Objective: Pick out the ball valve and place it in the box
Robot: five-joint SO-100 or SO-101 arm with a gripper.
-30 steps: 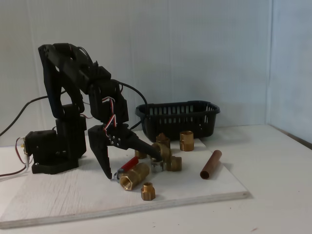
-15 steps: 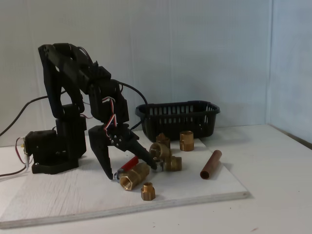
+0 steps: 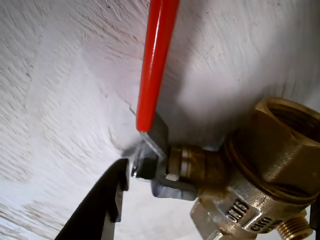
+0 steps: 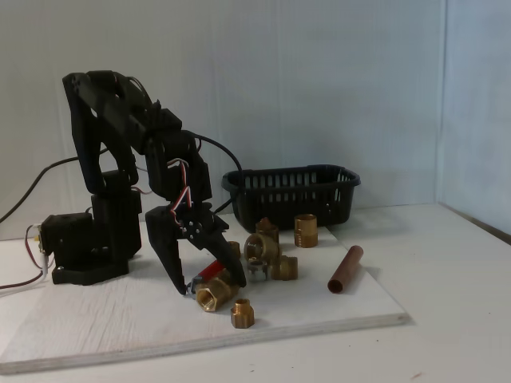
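Since the earlier pictures the right finger of the gripper [image 4: 211,286] has swung inward, so the jaws stand narrower around the ball valve [image 4: 217,289]. In the fixed view the valve lies on the white board [image 4: 120,319], between the two black fingers, with its red lever pointing up and to the right. The left finger comes down just beside the metal end of the lever; the right finger lies over the top of the brass body. In the wrist view one black fingertip [image 3: 107,200] is very near the lever base of the ball valve [image 3: 250,165], but I cannot tell if it touches. The jaws are partly closed around the valve; whether they grip it already I cannot tell.

The arm is folded, with the upper link raised high and the wrist bent steeply down to the board. The box [image 4: 291,194] stands behind the fittings, well apart from the valve.
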